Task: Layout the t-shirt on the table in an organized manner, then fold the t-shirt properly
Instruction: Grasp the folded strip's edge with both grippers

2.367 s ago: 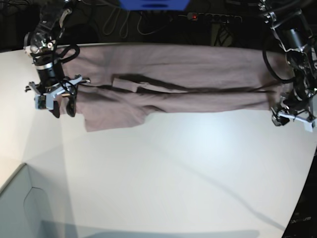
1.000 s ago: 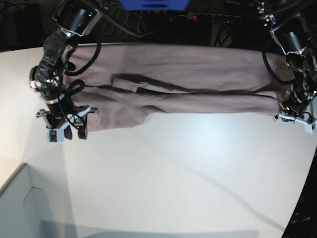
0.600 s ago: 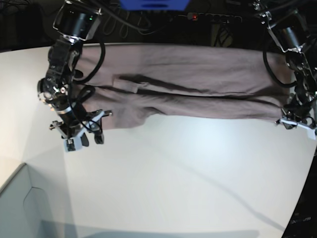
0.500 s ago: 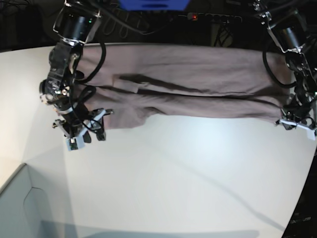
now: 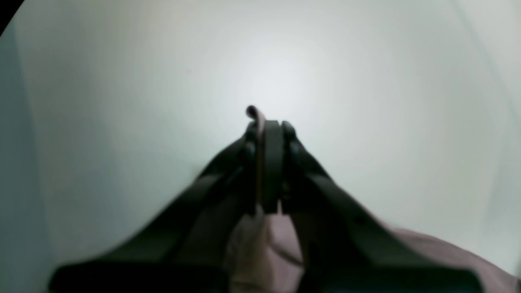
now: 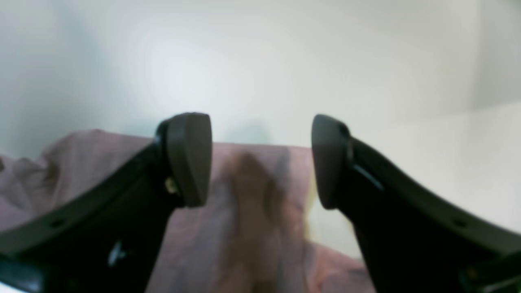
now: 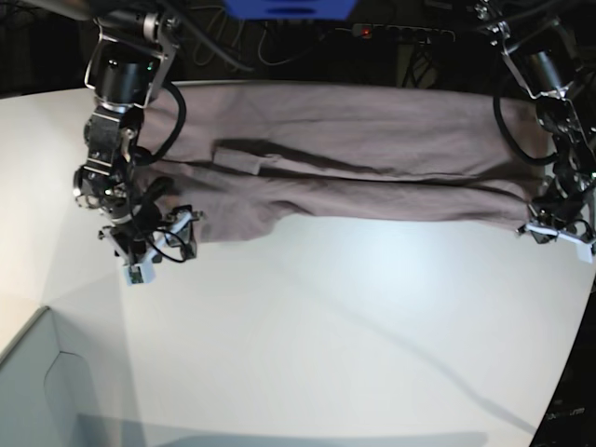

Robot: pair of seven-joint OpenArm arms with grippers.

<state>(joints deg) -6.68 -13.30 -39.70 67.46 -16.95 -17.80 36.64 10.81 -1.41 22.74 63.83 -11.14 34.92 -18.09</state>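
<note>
Two end effectors work the t-shirt (image 7: 354,158), which lies stretched in a long band across the far part of the white desk (image 7: 354,345). The left end effector (image 5: 266,130) is clamped on a fold of the fabric at one end. The right end effector (image 6: 260,158), jaws apart and holding nothing, has moved over the past seconds from the shirt's side edge down to its near corner, probably to take a new grip for the next fold.
</note>
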